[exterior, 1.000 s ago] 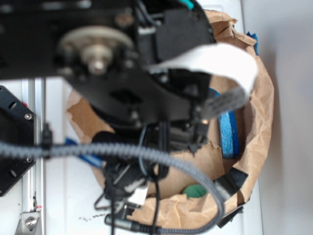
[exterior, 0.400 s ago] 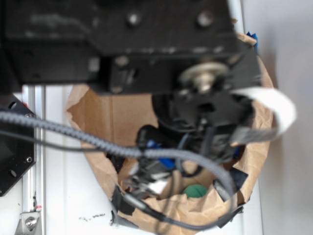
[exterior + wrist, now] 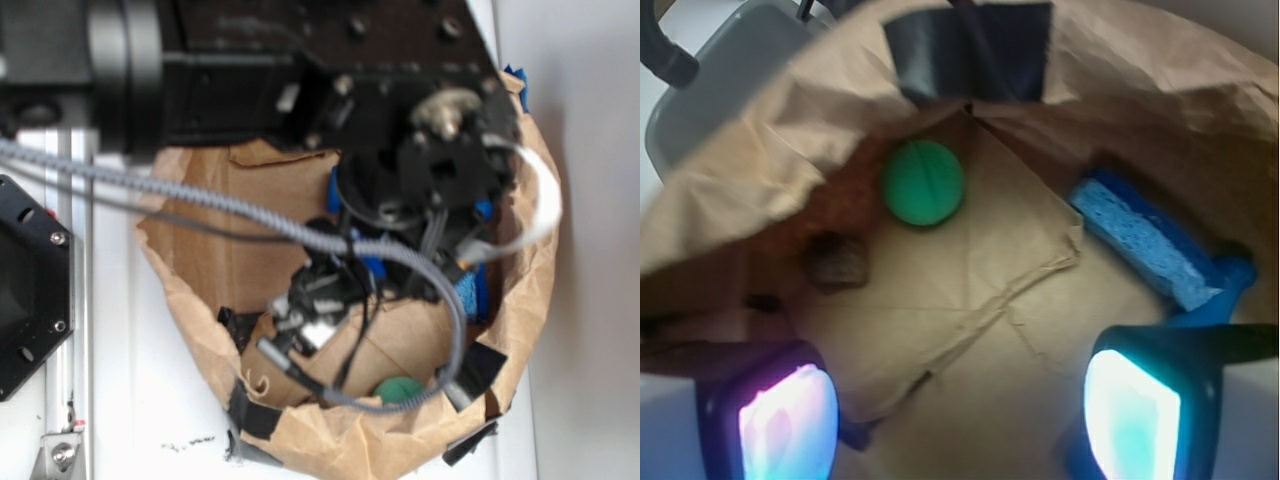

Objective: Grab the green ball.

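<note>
Swinging rightward and deeper into the crumpled brown paper bag (image 3: 760, 170), the claw (image 3: 960, 400) is hovering spread wide, nearing the small matte green ball (image 3: 924, 182) lying untouched by the bag's taped wall.

Black WidowX arm (image 3: 300, 70) reaching in from upper left in exterior view, blurred, filling the top of frame. Grey braided cable (image 3: 250, 215) draped across it, looping down under the wrist. White flat ribbon cable (image 3: 540, 205) arcing off the right side. Black two-finger gripper (image 3: 960, 400) pointing downward, jaws spread wide apart, nothing between them. Glowing pale pads (image 3: 785, 420) at bottom corners of wrist view, left pinkish, right cyan.
</note>
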`<state>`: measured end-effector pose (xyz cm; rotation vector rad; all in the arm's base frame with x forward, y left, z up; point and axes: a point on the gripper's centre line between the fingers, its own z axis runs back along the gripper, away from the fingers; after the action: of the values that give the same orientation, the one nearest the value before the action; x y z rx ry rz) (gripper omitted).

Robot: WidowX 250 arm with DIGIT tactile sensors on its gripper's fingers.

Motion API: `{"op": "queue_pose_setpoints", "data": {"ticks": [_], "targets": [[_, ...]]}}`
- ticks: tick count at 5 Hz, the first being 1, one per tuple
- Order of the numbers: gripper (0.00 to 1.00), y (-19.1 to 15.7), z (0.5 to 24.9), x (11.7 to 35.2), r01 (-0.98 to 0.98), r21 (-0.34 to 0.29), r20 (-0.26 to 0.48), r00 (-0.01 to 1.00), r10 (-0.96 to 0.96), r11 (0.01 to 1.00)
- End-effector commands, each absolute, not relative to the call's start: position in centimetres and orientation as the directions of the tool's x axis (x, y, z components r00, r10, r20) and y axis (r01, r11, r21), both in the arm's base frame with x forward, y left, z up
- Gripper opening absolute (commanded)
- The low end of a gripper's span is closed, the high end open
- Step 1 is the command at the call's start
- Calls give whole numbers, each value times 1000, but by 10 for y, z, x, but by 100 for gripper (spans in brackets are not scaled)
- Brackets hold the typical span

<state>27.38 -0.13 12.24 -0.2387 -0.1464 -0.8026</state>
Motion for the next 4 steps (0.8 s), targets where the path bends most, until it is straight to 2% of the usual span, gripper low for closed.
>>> {"op": "queue_pose_setpoints", "data": {"ticks": [1,3,4], "targets": [[100,6,95,285,789,-89,230,610,-758,608],[100,-29,71,281,785,-50,278,604,-747,617],[100,-42,71,283,781,-32,334,596,-730,623]]}}
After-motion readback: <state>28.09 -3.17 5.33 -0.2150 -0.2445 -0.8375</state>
